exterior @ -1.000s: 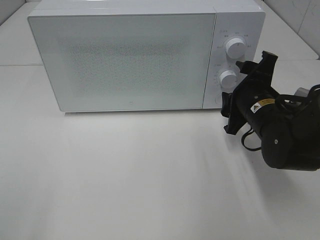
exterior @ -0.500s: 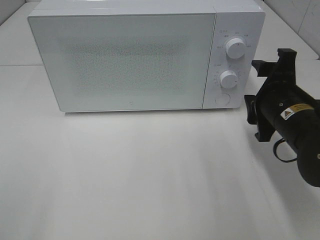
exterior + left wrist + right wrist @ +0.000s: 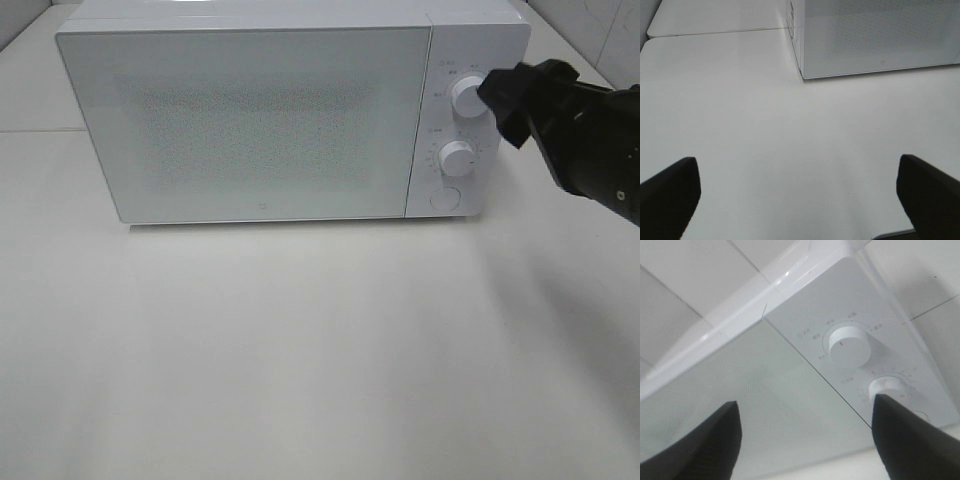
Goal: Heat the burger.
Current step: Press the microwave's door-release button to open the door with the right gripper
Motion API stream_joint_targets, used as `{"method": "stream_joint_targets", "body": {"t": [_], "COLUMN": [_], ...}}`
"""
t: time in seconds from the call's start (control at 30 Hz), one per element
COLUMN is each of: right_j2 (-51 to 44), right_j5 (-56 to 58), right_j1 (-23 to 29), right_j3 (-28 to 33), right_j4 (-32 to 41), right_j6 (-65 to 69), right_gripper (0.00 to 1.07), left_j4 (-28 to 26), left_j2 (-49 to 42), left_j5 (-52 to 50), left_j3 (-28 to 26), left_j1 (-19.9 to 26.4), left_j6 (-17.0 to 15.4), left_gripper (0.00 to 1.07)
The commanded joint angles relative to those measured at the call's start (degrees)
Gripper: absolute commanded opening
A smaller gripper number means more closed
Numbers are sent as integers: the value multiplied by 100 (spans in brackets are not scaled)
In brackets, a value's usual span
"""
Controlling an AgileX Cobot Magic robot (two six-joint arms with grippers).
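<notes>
The burger is out of view. A white microwave (image 3: pixel 250 120) stands at the back of the table with its door closed. My right gripper (image 3: pixel 503 95) hovers just right of the upper knob (image 3: pixel 469 93), its black fingers apart and empty. The right wrist view looks at the control panel: the upper knob (image 3: pixel 849 346) and the lower knob (image 3: pixel 888 388) show beyond the right gripper (image 3: pixel 805 410). My left gripper (image 3: pixel 797 165) is open over bare table, in front of the microwave's (image 3: pixel 875 35) left corner.
A lower knob (image 3: pixel 456 158) and a round button (image 3: pixel 442 198) sit on the microwave's panel. The white tabletop (image 3: pixel 300 350) spreads in front of it. A tiled wall rises at the back right.
The right gripper left the lower knob, swung out to the right, then rose to the upper knob. The microwave door stayed closed.
</notes>
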Motion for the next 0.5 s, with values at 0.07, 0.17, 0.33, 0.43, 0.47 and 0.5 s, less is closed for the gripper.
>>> {"method": "stream_joint_targets", "body": {"t": [0.07,0.17,0.33,0.43,0.47,0.5], "right_j2": [-596,-963,-963,-814,-676,-676], "right_j5": [1507,3065,4469,5122,5563,5563], "right_j1": [-6,-11,-52,-395,-779,-779], "right_j3": [-155,-504,-1054,-1490,-1719,-1719], "right_j4": [-92,-86,-327,-498,-533,-533], "right_j6": [-1748,-2922,-3443,-3260,-2985,-2985], "right_gripper": [72,72,72,72,73,73], "left_j4": [-34,-34,-34,-34,-34,-34], "left_j2": [-109,-109,-109,-109,-109,-109], "left_j5": [-69,-69,-69,-69,-69,-69], "left_j3": [11,11,11,11,11,11], "left_j1": [-23,-23,-23,-23,-23,-23], "left_j6": [-34,-34,-34,-34,-34,-34], "left_gripper": [102,102,102,102,102,102]}}
